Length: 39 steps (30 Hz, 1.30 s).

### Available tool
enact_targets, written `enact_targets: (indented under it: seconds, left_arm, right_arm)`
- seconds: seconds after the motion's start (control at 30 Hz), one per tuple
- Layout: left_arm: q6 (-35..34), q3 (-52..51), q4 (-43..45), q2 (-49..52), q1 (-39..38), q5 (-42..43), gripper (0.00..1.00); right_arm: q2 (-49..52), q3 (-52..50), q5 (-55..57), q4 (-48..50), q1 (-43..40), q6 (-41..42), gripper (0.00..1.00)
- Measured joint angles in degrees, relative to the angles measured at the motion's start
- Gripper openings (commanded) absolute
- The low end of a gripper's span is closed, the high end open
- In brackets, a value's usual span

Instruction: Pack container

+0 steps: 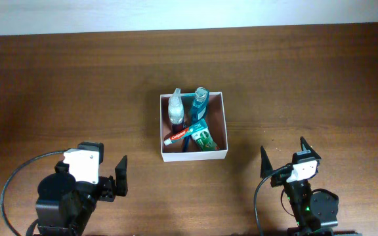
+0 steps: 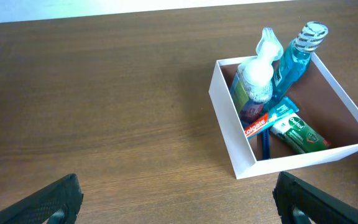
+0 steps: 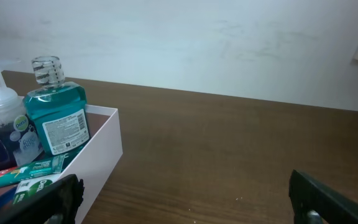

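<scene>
L tool [image 2: 178, 186], R tool [image 3: 185, 186] wide open, empty

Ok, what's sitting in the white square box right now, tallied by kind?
Bottles: 2 (clear pump bottle with dark liquid, teal mouthwash bottle with clear cap)
Toothpaste packs: 1 (red-and-teal Colgate pack)
Soap packs: 1 (green-and-white pack)
Slim dark-blue handle, likely a toothbrush: 1
Total: 5, all inside the white square box

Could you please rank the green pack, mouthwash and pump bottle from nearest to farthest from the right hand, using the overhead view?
1. Green pack, near right corner of the container, closest to the right hand.
2. Mouthwash, far right corner.
3. Pump bottle, far left side.
</scene>
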Motion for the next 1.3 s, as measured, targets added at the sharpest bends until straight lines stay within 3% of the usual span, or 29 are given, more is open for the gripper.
enact_targets:
  seconds: [0.77, 0.97, 1.03, 1.3]
  left_arm:
    - [0.0, 0.0, -0.7, 0.0, 0.0, -0.3, 0.99]
    - [0.3, -7.3, -1.0, -7.6, 0.0, -1.6, 0.99]
    - [0.3, -14.3, 1.6, -12.4, 0.0, -1.8, 0.99]
    - [0.3, -33.7, 30.4, -24.0, 1.7, -2.5, 0.99]
  right_arm:
    - [0.0, 0.0, 0.0, 0.0, 0.0, -0.4, 0.98]
    - [-0.1, 0.0, -0.1, 0.0, 0.0, -0.4, 0.98]
    - [-0.1, 0.0, -0.2, 0.0, 0.0, -0.4, 0.98]
    - [-0.1, 0.0, -0.3, 0.0, 0.0, -0.4, 0.98]
